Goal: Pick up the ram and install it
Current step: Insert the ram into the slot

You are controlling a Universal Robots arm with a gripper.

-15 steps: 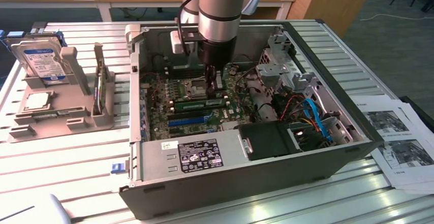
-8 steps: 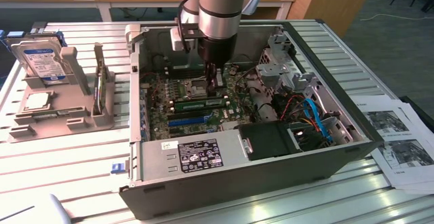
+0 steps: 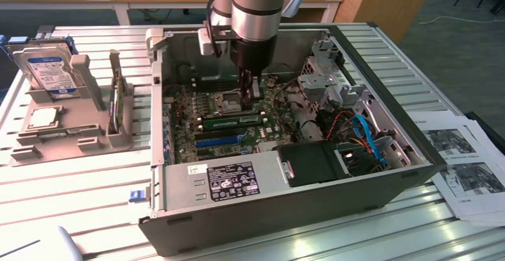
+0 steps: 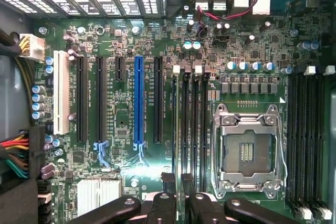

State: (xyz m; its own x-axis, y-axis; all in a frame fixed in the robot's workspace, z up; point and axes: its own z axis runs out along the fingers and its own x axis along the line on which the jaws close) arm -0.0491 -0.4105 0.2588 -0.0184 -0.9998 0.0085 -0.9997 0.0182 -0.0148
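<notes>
Arm is down inside the open case (image 3: 276, 213) on the desk (image 3: 79, 184). Gripper (image 3: 252, 104) sits over the board beside the CPU socket (image 3: 234, 99).

Ram (image 3: 229, 121) is the green stick directly under the gripper, down at slot level among the black memory slots. In the wrist view it shows edge-on as a thin green line (image 4: 175, 129) running away from the gripper (image 4: 178, 179). Fingers (image 4: 168, 182) are drawn in narrow above its top edge, so this reads as a gripper over the ram, not a pinch on it. Cannot tell whether the stick is fully seated.

Step, as judged: ram is at or in the slot, insertion not confirmed.

Risks:
- The gripper looks off toward one end of the stick. A push could seat that end first and leave the ram tilted.
- The slots sit just beside each other. A small sideways offset puts the edge on a slot wall or in the wrong slot.
- White end clips (image 4: 176, 69) may not be open, which would block seating. Their state is not readable.
- Notch orientation is not visible. A reversed stick jams under force.
- The socket (image 4: 247, 150) is near, so a drifting finger could hit its frame.
- Pressing hard on a misaligned stick flexes the board.
</notes>
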